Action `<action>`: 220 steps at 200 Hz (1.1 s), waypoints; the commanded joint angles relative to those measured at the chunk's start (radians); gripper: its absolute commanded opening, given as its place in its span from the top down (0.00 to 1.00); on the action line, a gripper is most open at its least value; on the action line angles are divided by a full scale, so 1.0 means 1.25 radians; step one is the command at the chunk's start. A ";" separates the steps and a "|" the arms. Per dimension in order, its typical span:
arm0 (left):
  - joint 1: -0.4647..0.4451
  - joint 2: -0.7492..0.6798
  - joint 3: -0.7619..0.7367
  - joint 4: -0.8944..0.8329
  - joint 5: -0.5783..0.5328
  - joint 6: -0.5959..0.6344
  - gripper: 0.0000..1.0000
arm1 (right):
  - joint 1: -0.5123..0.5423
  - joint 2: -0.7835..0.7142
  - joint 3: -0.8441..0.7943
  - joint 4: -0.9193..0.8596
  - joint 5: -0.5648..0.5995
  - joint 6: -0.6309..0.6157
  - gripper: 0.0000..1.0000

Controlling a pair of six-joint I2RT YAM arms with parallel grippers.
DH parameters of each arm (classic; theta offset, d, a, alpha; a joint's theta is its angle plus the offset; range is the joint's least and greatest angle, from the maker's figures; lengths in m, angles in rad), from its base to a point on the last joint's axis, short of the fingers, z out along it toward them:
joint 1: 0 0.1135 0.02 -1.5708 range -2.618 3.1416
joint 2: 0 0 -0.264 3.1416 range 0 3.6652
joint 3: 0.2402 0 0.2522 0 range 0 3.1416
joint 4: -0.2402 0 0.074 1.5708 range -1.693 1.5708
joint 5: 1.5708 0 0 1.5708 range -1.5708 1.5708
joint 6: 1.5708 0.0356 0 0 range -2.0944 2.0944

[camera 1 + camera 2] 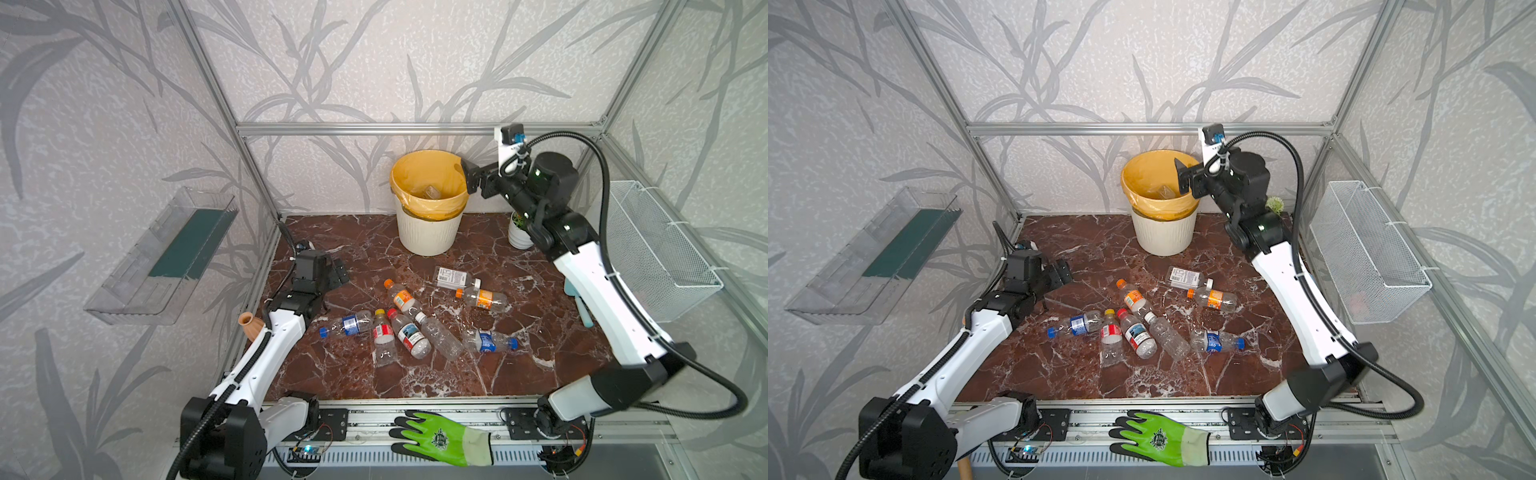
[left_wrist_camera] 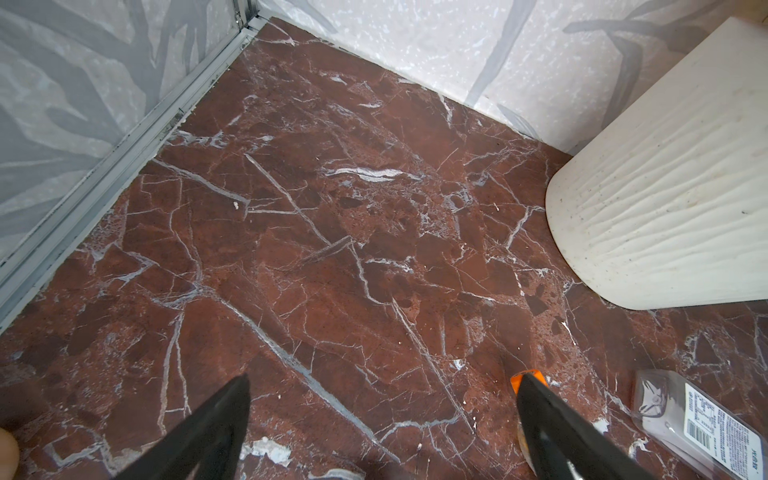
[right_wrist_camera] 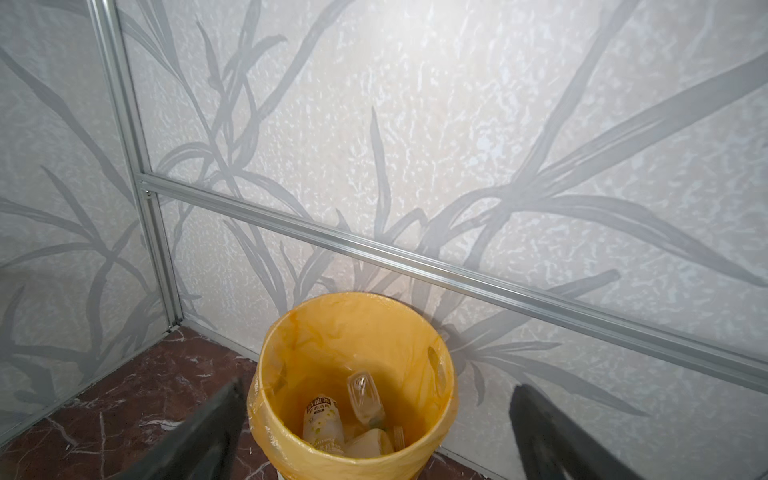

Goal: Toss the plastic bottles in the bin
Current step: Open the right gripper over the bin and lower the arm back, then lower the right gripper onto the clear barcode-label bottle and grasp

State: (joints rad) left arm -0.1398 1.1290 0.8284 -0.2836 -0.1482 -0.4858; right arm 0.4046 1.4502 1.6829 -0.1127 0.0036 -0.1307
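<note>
Right gripper (image 1: pixel 471 176) is moving open, empty, by the bin's right rim; left gripper (image 1: pixel 337 272) is idling open, empty

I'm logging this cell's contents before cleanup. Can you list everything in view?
plastic bottles: eight, clear with mixed caps, lying mid-table; at least three more inside the bin
bin: one, cream with yellow liner, back of table
flowerpot: one, white, right of the bin
wire basket: one, white, right wall
shelf: one, clear, left wall
glove: one, green, front rail
vase: one, terracotta, by the left arm
pale blue object: one, partly hidden under the right arm
table: one, red-brown marble
left fingers: two, black, apart, low at table's left
right fingers: two, black, apart, empty, by the bin's right rim
</note>
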 commanded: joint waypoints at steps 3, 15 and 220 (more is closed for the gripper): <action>0.004 -0.012 -0.011 -0.005 -0.020 0.008 0.01 | -0.019 -0.023 -0.201 0.039 -0.041 -0.056 0.00; 0.004 -0.010 -0.015 -0.002 -0.018 0.005 0.01 | -0.021 -0.042 -0.281 0.022 -0.053 -0.088 0.00; 0.004 0.006 -0.014 -0.008 0.005 0.002 0.01 | -0.018 0.366 -0.215 -0.319 -0.185 -0.310 0.01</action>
State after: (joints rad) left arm -0.1398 1.1351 0.8143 -0.2844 -0.1303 -0.4824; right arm 0.3786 1.8603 1.3571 -0.4042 -0.2081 -0.4652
